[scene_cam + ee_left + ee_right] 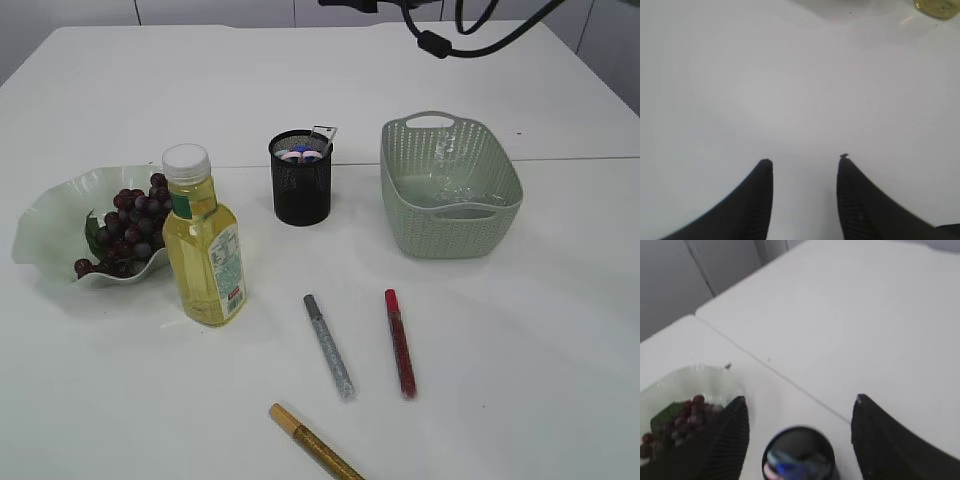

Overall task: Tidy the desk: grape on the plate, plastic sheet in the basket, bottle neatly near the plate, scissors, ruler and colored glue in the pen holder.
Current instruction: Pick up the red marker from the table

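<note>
Exterior view shows grapes (135,225) on the plate (45,225), bottle (204,250) beside it, three glue pens (329,346) lying loose, and the wrist views show both grippers (805,160) (800,400) open, holding nothing.

I'm looking at a white table (520,360) that fills nearly the whole exterior view, its surface matte and evenly lit with only soft, short shadows. A thin seam (590,158) runs from side to side across it, so it looks to me like two white tops pushed together, and the right wrist view shows that same seam as a diagonal line. Beyond the far edge I can see pale grey wall panels (215,10) split by narrow vertical joints, and a few black cables (470,40) hang into the top of the view.
</note>
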Motion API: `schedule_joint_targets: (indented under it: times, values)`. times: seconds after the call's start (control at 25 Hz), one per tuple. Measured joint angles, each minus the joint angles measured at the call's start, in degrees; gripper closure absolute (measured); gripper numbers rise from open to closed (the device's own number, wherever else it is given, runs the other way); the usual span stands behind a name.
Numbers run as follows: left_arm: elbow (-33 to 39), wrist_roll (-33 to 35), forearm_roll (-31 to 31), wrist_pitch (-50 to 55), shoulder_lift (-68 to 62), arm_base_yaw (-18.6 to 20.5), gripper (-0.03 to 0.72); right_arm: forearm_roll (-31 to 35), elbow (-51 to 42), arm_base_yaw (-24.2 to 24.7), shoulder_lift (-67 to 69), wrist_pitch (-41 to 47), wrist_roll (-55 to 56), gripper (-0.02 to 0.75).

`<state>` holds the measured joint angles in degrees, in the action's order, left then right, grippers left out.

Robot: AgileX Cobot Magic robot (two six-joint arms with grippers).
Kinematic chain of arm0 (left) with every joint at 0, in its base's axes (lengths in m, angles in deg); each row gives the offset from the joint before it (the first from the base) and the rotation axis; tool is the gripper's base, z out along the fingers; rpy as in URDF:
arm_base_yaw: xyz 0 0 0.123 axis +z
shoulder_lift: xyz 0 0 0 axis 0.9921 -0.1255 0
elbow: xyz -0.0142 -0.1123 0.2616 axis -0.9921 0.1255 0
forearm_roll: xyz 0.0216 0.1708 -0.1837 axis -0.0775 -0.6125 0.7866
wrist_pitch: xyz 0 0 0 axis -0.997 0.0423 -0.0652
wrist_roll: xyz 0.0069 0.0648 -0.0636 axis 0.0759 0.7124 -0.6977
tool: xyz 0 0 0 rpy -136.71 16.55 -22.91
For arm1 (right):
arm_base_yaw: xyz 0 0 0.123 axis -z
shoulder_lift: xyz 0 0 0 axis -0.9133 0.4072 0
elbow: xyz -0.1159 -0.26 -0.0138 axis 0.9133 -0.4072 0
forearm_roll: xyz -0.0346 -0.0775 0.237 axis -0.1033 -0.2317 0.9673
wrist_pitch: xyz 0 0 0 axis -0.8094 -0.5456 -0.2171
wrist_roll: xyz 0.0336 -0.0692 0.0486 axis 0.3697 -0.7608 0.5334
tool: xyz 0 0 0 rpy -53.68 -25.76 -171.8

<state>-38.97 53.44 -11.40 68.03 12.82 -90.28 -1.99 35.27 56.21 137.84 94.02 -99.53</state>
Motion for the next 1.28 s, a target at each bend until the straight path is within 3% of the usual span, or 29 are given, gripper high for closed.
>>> schedule_joint_targets:
  times: [0.08,0.2,0.44,0.6,0.92,1.28]
  values:
    - [0.0,0.0,0.1,0.0,0.0,0.0,0.377,-12.7,0.0,-0.7,-2.4,4.2,12.2,0.279]
    - [0.0,0.0,0.9,0.0,0.0,0.0,0.379,-25.3,0.0,-2.9,-6.0,9.7,24.6,0.293]
    - [0.0,0.0,1.2,0.0,0.0,0.0,0.381,-37.9,-5.7,-9.0,-13.3,16.3,34.7,0.299]
    - [0.0,0.0,1.2,0.0,0.0,0.0,0.381,-42.4,-13.1,-11.8,-16.5,21.3,39.7,0.3]
    - [0.0,0.0,1.8,0.0,0.0,0.0,0.381,-48.2,-31.2,-16.5,-23.8,21.5,47.5,0.3]
    - [0.0,0.0,4.4,0.0,0.0,0.0,0.381,-52.2,-40.7,-17.1,-24.0,20.1,61.9,0.313]
